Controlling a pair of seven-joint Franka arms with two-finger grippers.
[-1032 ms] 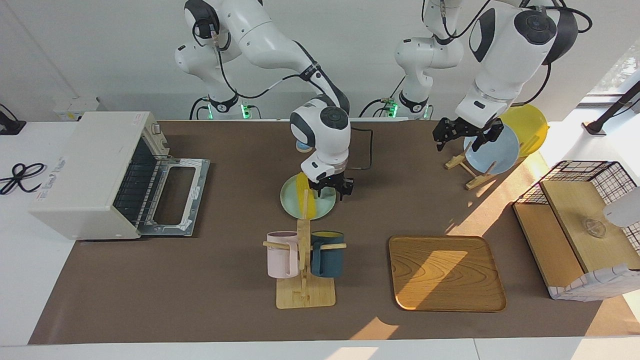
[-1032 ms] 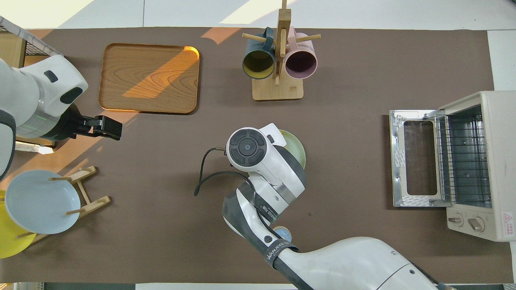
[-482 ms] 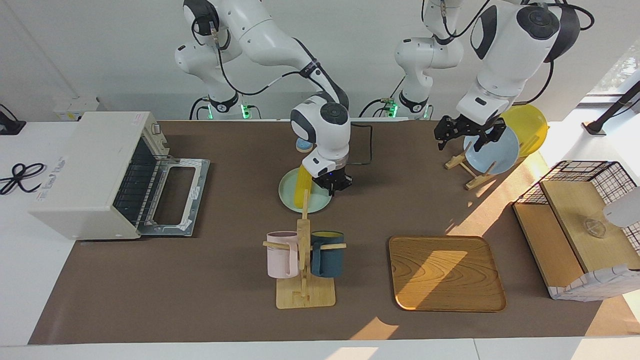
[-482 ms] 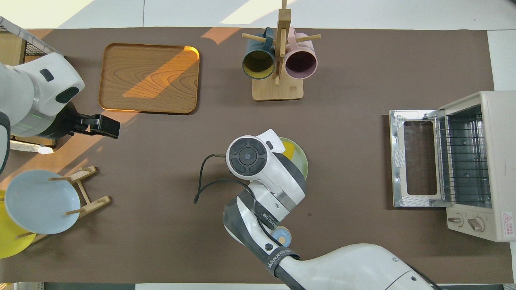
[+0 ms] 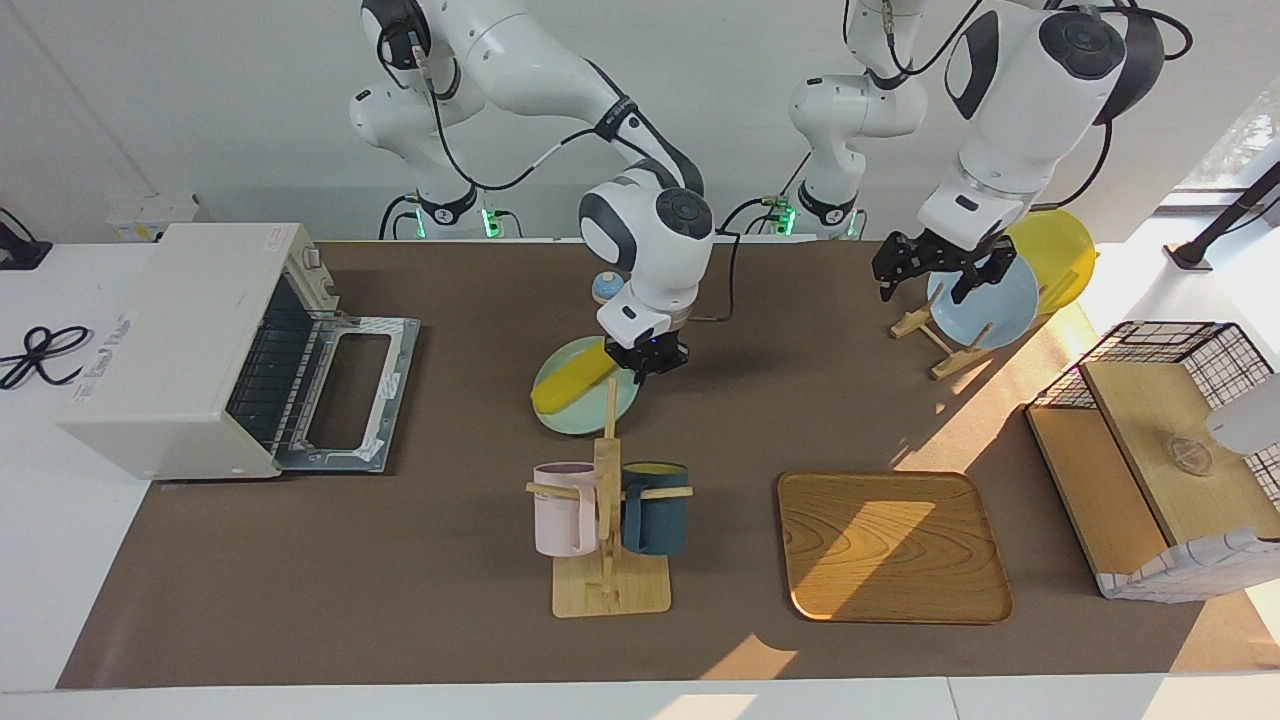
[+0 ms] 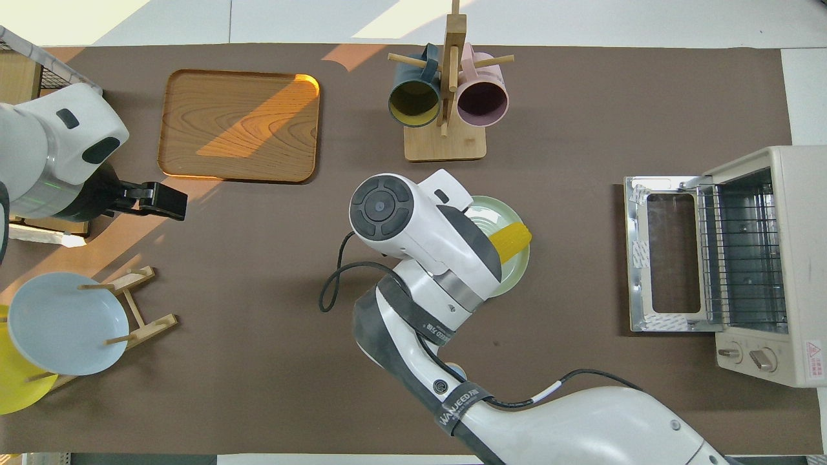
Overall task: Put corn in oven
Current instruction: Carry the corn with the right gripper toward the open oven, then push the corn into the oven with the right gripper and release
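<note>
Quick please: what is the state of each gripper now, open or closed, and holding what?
Left gripper: open, holding nothing, near the blue plate on its rack.
Right gripper: shut on the green plate, with the corn on it.

Brown-topped table (image 5: 420, 600). On it: oven (image 5: 190, 350) at 9 o'clock (door down), pale green plate (image 5: 560, 412) centre, mug rack (image 5: 610, 585) at 6, wooden tray (image 5: 893, 545) at 5, plate rack (image 5: 935, 345) at 2.

Right gripper (image 5: 645, 364) low at table centre, fingers closed (wrist tilted); left gripper (image 5: 938, 272) raised, fingers spread.
</note>
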